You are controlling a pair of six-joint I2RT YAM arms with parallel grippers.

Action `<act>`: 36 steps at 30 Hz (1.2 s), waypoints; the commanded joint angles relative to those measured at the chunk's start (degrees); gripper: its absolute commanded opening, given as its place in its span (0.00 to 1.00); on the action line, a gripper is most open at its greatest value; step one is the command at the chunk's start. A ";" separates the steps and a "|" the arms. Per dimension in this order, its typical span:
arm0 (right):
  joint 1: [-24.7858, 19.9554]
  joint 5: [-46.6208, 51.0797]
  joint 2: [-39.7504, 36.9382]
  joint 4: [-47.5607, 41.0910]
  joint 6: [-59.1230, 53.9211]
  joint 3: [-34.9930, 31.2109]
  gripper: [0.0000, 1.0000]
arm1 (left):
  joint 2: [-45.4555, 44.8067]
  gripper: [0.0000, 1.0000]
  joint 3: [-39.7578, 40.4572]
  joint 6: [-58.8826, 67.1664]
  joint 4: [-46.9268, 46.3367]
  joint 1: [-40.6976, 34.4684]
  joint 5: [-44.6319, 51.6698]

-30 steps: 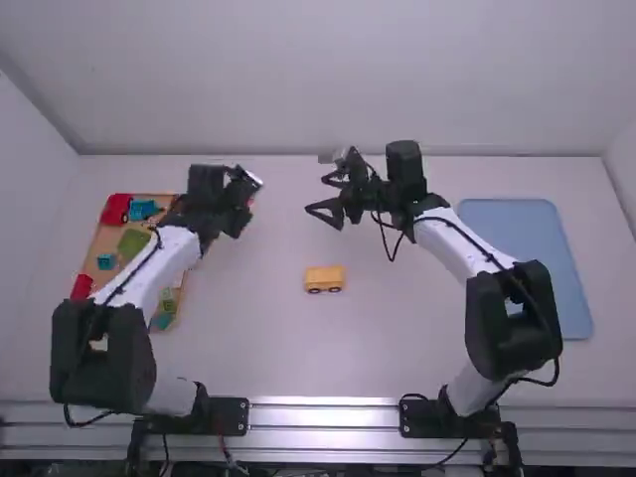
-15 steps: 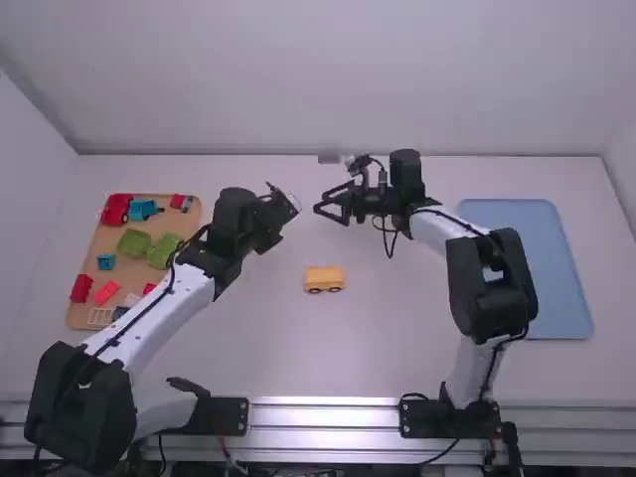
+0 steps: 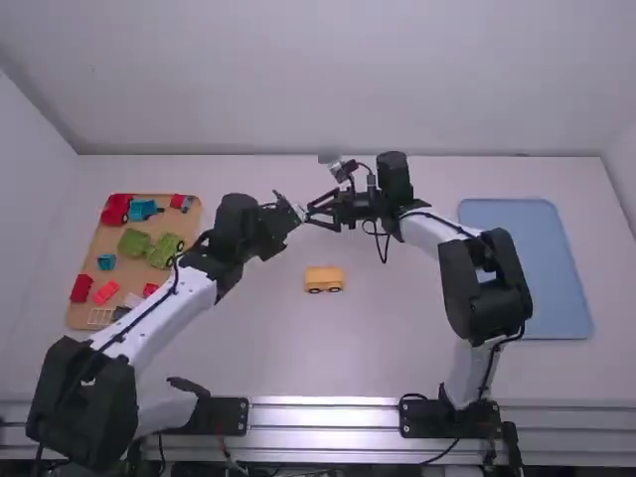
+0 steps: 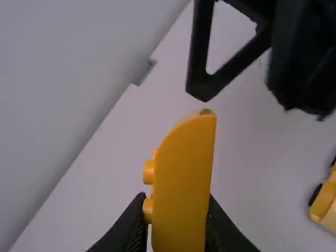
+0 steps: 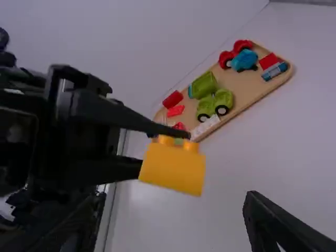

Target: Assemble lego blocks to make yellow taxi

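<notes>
1. The yellow plastic block with round studs (image 4: 184, 178) is up off the worktop (image 3: 397, 358), pinched between the fingers of the left claw (image 3: 296, 210).
2. Right by it, the right claw (image 3: 310, 214) has its fingers spread wide, with nothing gripped.
3. Nearer the arm bases, a yellow block on dark wheels (image 3: 325, 279) sits on the worktop.
4. Over left, a light wooden tray (image 3: 103, 238) carries red, blue and green pieces; far right lies a flat blue tray (image 3: 527, 268).
</notes>
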 commanded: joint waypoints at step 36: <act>1.62 2.91 -0.07 0.17 -6.08 1.27 0.22 | 0.63 0.99 -1.22 -11.06 5.20 -2.67 0.04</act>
